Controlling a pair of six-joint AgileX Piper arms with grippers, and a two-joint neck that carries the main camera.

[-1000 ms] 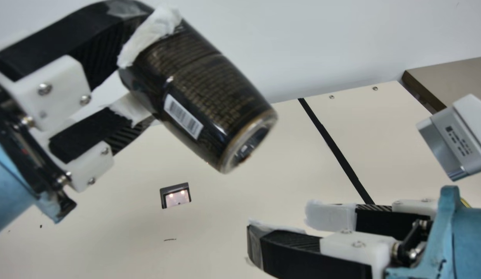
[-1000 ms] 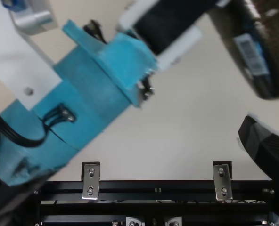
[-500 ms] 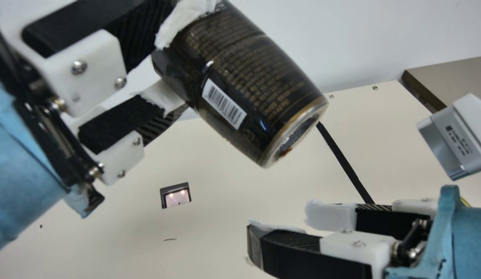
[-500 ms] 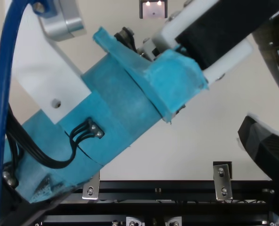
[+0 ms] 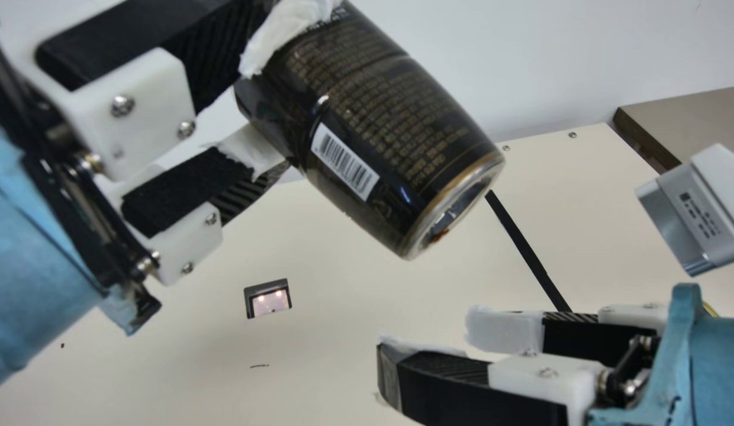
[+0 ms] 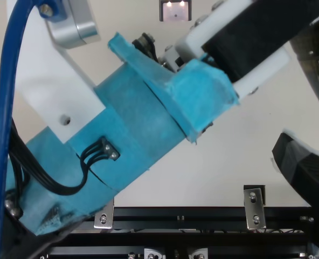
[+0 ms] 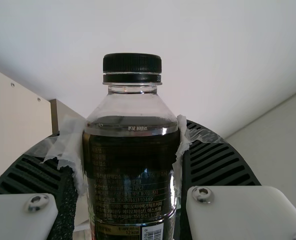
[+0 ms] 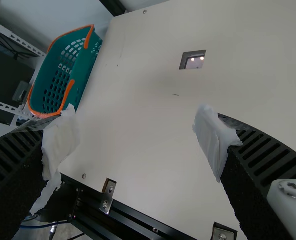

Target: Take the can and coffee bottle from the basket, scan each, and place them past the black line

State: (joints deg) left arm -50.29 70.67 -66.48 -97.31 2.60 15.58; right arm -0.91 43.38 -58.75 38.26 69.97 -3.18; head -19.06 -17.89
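Note:
In the main view my left gripper (image 5: 257,100) is shut on the dark coffee bottle (image 5: 379,130), held tilted in the air with its base and barcode label towards the camera. The left wrist view has the bottle (image 7: 133,170) capped and squeezed between the pads of my left gripper (image 7: 133,150). My right gripper (image 5: 426,334) stands open and empty at the main view's lower right; the right wrist view has my right gripper (image 8: 135,145) with its padded fingers wide apart. A scanner (image 5: 268,299) is set in the table, and the black line (image 5: 527,248) runs to the right of it in the main view.
In the right wrist view the green basket with orange trim (image 8: 63,70) is beside the table edge. A grey-white device (image 5: 698,207) juts in at the main view's right. A brown surface (image 5: 692,121) lies beyond the cream table (image 5: 580,195).
My left arm has carried the bottle to the right in the main view, then has nearly stopped over the last half second. The right gripper has kept still.

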